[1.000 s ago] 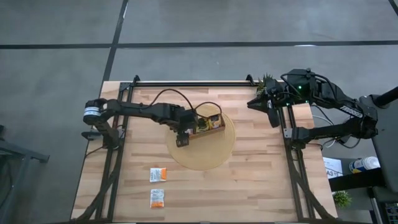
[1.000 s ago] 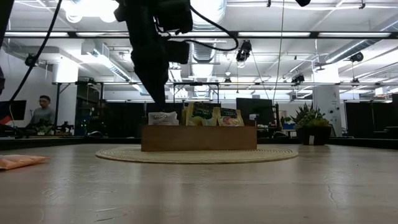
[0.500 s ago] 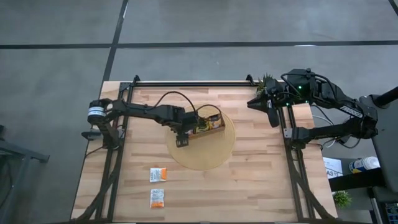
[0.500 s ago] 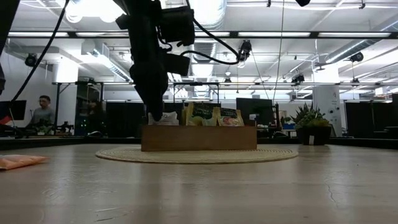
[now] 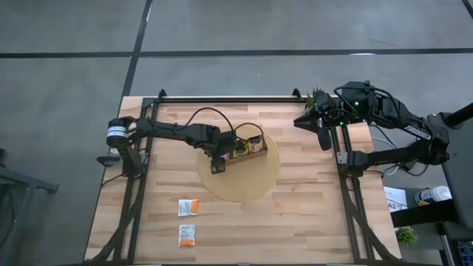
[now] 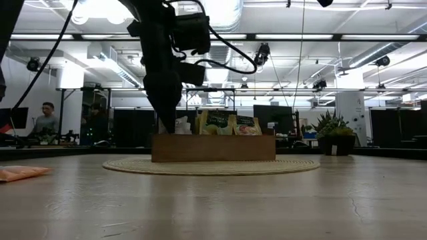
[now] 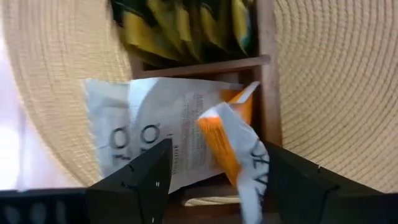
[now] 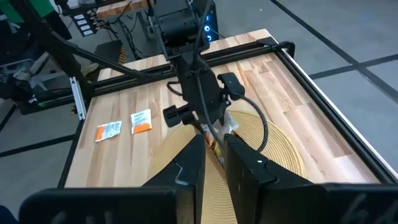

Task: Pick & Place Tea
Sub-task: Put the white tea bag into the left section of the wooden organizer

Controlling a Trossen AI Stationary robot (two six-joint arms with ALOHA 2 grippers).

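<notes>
A brown wooden tray [image 5: 247,150] stands on a round woven mat [image 5: 244,181]. It holds yellow-green tea sachets [image 7: 180,28] and, in its left end compartment, white-and-orange sachets [image 7: 155,140]. One of these leans out over the tray's rim. My left gripper [image 7: 214,180] points down into that compartment, open, with a white-and-orange sachet [image 7: 236,146] between its fingers. Two more tea sachets [image 5: 188,207] [image 5: 187,235] lie flat on the table near its front. My right gripper [image 8: 214,165] hangs high at the far right [image 5: 324,139], shut, with nothing in it. My left gripper comes from above with its fingers [image 7: 146,180] on either side of the upright white-and-orange sachet's end [image 7: 249,180] in the tray's left compartment. Whether a finger touches the sachet, I cannot tell.
A small potted plant [image 5: 316,94] stands at the far right corner. Black rails run along the table's left, right and far edges. In the low view an orange sachet [image 6: 20,173] lies at the left, and a person sits in the room behind.
My left gripper has sunk toward the tray's left end compartment, staying open, and now stands in front of the white sachet there in the low view.
</notes>
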